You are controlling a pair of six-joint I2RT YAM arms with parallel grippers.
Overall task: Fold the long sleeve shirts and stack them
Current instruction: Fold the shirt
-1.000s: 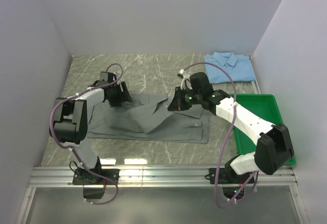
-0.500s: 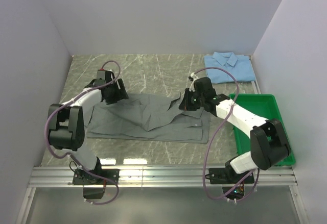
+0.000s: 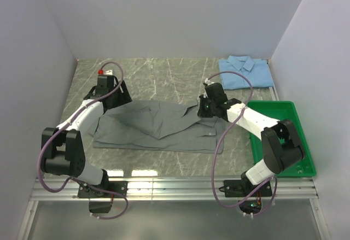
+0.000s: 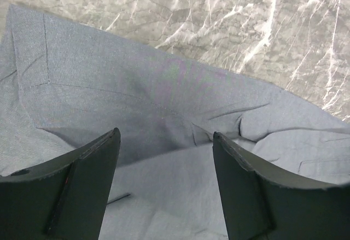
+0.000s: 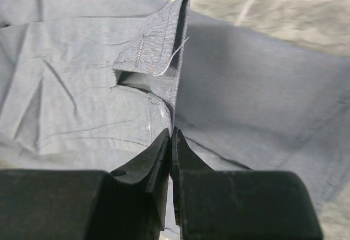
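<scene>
Grey shirt [image 3: 158,126] rumpled on desk [image 3: 164,76]; L fingers [image 4: 82,185] wide open just above it, R fingers [image 5: 150,166] pinched on its edge.

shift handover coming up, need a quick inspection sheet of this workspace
surface: marble table, no spills seen
job's things: grey shirt rumpled mid-table; light blue shirt folded, far right corner
clutter: green tray at right edge
grippers: left gripper open over grey shirt; right gripper pinching a raised fold of it
cables: purple cables loop off both arms
surroundings: plain walls on three sides; metal rail at near edge
</scene>
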